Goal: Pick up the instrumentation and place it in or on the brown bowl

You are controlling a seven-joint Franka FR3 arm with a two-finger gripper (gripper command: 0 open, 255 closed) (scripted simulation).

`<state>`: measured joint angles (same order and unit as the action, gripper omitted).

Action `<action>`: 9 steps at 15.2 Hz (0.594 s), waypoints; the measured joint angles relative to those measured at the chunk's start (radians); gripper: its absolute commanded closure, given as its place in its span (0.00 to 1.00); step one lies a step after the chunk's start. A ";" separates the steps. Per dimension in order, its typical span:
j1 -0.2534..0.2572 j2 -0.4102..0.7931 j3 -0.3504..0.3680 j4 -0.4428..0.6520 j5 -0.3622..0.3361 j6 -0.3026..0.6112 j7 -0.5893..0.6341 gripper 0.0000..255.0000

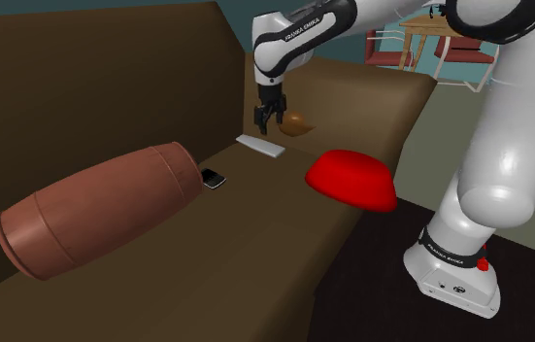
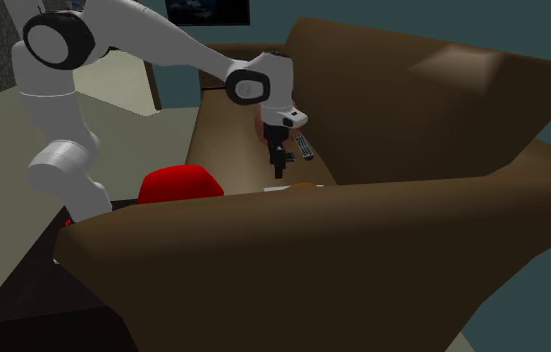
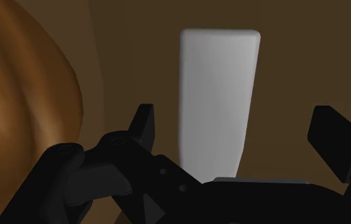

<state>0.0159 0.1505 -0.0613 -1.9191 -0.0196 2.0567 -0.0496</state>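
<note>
A flat pale grey bar (image 1: 261, 146) lies on the brown sofa seat, and in the wrist view the same bar (image 3: 217, 102) runs away from the hand between the two fingers. My black gripper (image 1: 270, 120) hangs a little above its far end with the fingers apart, touching nothing; it is also seen from across the armrest (image 2: 281, 160) and from the hand (image 3: 237, 137). The brown bowl (image 1: 298, 123) sits right beside the gripper, its rounded side (image 3: 21, 108) close to one finger. A small dark device (image 1: 214, 178) with a light face lies further along the seat.
A big brown barrel-shaped cushion (image 1: 100, 209) lies on the seat next to the small dark device. A red domed object (image 1: 351, 178) rests near the seat's front edge. The sofa back (image 1: 90, 87) rises behind, and an armrest (image 2: 313, 250) stands beyond the bowl.
</note>
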 measured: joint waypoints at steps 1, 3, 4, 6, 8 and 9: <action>0.000 0.036 0.000 0.031 0.002 0.004 0.003 0.00; -0.003 0.110 -0.001 0.095 0.007 0.015 0.006 0.00; -0.003 0.156 0.000 0.138 0.010 0.019 0.009 0.00; -0.003 0.221 0.001 0.204 0.014 0.017 0.016 0.00; -0.005 0.253 0.001 0.218 0.016 0.035 0.017 0.00; -0.004 0.263 0.001 0.218 0.016 0.045 0.018 0.00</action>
<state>0.0117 0.4136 -0.0602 -1.7010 -0.0031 2.1013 -0.0316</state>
